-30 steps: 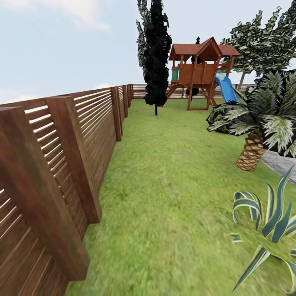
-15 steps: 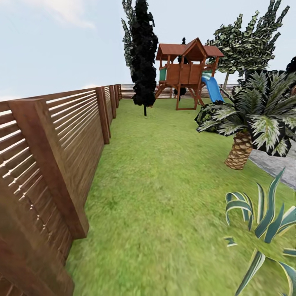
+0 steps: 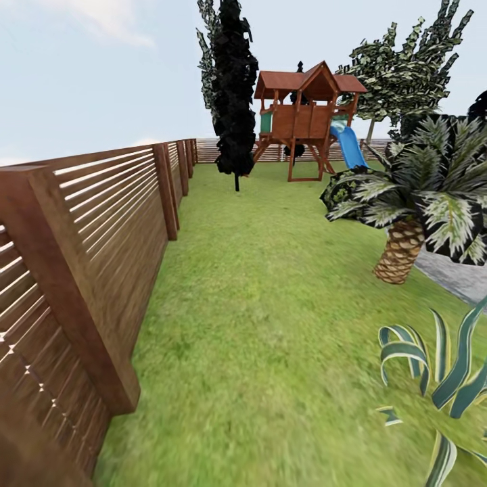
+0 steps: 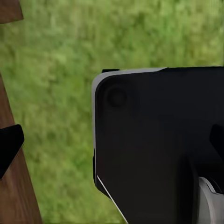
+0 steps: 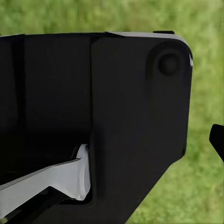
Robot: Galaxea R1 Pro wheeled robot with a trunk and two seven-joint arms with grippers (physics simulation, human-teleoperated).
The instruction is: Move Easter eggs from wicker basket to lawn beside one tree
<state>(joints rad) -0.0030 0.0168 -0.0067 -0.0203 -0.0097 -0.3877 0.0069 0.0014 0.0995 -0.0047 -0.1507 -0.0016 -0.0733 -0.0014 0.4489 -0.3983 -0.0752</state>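
Note:
The lawn (image 3: 270,304) stretches ahead as short green grass beside the fence. At the far right stands a tree (image 3: 399,74) with a pale trunk and dark, whitish-speckled foliage. The Easter eggs and the wicker basket are out of view. In the left wrist view my left gripper (image 4: 113,142) is open, its black fingertips (image 4: 9,147) wide apart over grass and a black part of my body. In the right wrist view my right gripper (image 5: 112,140) looks open too: one black fingertip (image 5: 217,139) sits far out at the edge, and the other is lost against my dark body.
A brown slatted fence (image 3: 101,223) runs close along my left. An all-black tree (image 3: 233,88) and a wooden play tower with a blue slide (image 3: 308,115) stand at the far end. A squat palm (image 3: 406,203), a striped-leaf plant (image 3: 433,379) and grey paving (image 3: 453,274) line the right.
The whole view has shifted: the camera rolled forward along the fence and turned slightly right. Fence posts, palm and striped plant now sit closer. Nothing in the garden itself moved.

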